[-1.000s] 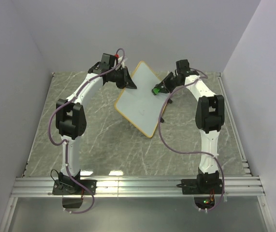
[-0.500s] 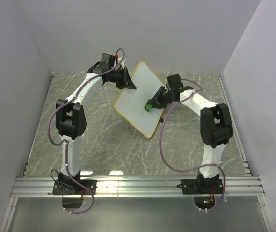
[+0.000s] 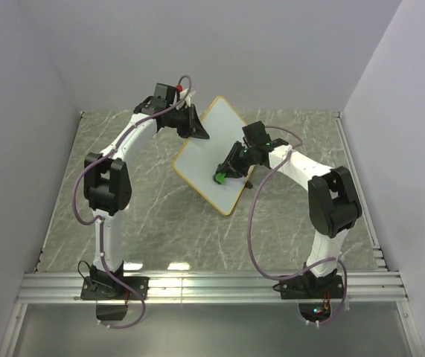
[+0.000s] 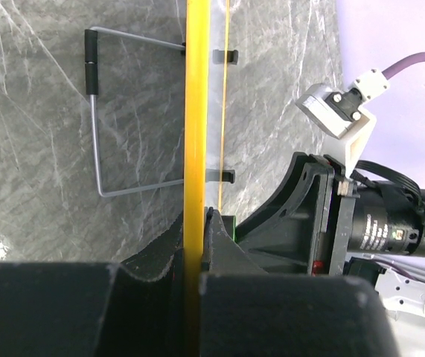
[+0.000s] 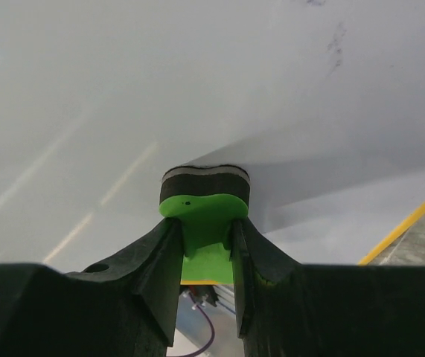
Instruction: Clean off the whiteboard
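Note:
The whiteboard point(image 3: 201, 160), white with an orange-yellow rim, stands tilted on the marble table. My left gripper point(image 3: 195, 125) is shut on its upper left rim; in the left wrist view the yellow rim point(image 4: 196, 111) runs edge-on between the jaws of that gripper point(image 4: 196, 245). My right gripper point(image 3: 227, 169) is shut on the green eraser point(image 3: 219, 178) and presses its dark felt face against the board's lower middle. In the right wrist view this gripper point(image 5: 205, 245) holds the eraser point(image 5: 204, 212) flat on the white surface point(image 5: 160, 82), with faint dark marks point(image 5: 336, 44) at the upper right.
A bent wire stand point(image 4: 97, 119) and small black clips point(image 4: 227, 56) sit behind the board. Grey walls close in the table on three sides. An aluminium rail point(image 3: 212, 286) with the arm bases runs along the near edge.
My right gripper has slid the eraser down and to the left across the board, from its upper right edge to its lower middle. The left gripper has kept its hold.

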Robot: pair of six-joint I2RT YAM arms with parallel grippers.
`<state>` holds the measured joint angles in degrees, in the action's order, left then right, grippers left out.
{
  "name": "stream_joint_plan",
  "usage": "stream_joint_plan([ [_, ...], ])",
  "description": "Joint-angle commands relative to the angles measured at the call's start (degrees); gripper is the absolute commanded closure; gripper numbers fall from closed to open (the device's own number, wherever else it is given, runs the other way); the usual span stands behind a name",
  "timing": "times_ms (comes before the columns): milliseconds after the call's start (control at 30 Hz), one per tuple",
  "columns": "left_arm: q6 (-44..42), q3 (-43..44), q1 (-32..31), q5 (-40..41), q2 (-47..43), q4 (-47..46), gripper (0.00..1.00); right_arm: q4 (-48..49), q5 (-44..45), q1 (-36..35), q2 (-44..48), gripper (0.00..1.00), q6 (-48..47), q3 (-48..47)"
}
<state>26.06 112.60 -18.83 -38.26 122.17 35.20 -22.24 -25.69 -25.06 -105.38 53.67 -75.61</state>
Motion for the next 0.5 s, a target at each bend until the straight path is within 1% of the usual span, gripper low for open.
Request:
stream_joint_plan([
  [0,-4.4,-2.6,-4.5,5.8,-0.8,5.2,1.0,-4.0,0.7,-8.1,-5.7,1.0,-2.4,-3.5],
  [67,-4.6,-2.8,-4.5,6.2,-0.8,5.3,1.0,-5.5,1.9,-9.7,-5.8,1.0,-3.0,-7.1],
  [167,-4.6,-2.9,-4.5,6.3,-1.1,5.4,1.0,-6.9,2.8,-11.1,-5.4,1.0,-3.6,-10.0],
  [333,-4.4,-3.6,-4.5,6.2,-1.4,4.9,1.0,-7.6,3.9,-11.6,-5.8,1.0,-3.9,-11.3],
  [467,-4.4,-3.3,-4.6,6.3,-1.4,5.1,1.0,-7.9,4.8,-11.4,-6.0,1.0,-4.5,-9.4],
])
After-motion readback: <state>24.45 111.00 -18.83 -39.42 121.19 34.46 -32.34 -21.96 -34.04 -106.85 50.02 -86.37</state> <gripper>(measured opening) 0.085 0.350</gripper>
